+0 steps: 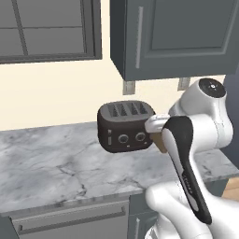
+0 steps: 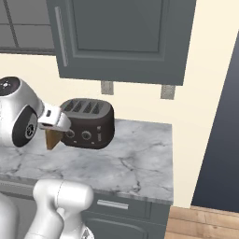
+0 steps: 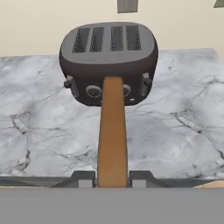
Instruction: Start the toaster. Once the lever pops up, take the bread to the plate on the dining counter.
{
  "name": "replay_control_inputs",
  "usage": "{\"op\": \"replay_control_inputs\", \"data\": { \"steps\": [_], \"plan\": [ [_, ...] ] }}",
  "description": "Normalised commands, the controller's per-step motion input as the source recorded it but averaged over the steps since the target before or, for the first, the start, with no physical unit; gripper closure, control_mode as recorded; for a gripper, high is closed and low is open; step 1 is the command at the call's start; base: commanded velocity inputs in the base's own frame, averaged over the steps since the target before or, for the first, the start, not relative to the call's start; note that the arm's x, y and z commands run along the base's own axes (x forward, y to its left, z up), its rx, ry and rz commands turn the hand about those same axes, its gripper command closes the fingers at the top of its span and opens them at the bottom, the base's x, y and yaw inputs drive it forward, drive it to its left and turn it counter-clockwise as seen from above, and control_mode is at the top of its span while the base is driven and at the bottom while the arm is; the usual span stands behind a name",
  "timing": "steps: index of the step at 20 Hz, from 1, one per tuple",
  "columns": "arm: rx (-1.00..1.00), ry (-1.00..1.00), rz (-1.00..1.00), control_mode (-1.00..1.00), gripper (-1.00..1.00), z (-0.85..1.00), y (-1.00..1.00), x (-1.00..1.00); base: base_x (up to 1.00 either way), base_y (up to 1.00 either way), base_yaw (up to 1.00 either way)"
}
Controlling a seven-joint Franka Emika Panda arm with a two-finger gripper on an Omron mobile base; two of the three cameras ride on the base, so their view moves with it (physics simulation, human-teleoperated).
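Nearest my hand camera is the bread (image 3: pixel 113 131), a thin tan-brown slice seen edge-on, clamped between my two dark fingertips (image 3: pixel 82 178) at 6 o'clock. My pincer (image 3: pixel 112 180) is closed on the bread and holds it upright in the air, above the marble worktop (image 3: pixel 39 127). The slice's far edge points toward 12 o'clock, at the toaster (image 3: pixel 108 61), and overlaps its front face between the two round knobs; I cannot tell whether they touch. The toaster stands on the worktop with its four top slots dark. In the left base view the bread (image 1: pixel 160 141) hangs under my pincer at the toaster's (image 1: pixel 125 127) 3 o'clock side, just beside it. In the right base view the slice (image 2: pixel 53 137) sits at the toaster's (image 2: pixel 88 123) 9 o'clock side.
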Motion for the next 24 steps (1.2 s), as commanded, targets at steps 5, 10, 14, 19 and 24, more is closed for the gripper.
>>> {"op": "replay_control_inputs", "data": {
  "steps": [5,10,14,19,24],
  "plan": [
    [-0.05,0.06,0.00,-1.00,1.00,0.00,0.00,-0.22,0.00,0.00,0.00],
    [-0.06,0.00,0.00,-1.00,1.00,0.00,0.00,-0.08,0.00,0.00,0.00],
    [-0.02,0.00,0.00,-1.00,1.00,0.00,-0.01,0.00,0.00,0.00,0.00],
    [0.00,0.02,0.00,-1.00,1.00,0.00,-0.02,0.00,0.00,0.00,0.00],
    [0.00,0.03,0.00,-1.00,1.00,0.00,-0.02,0.00,0.00,0.00,0.00]
  ]
}}
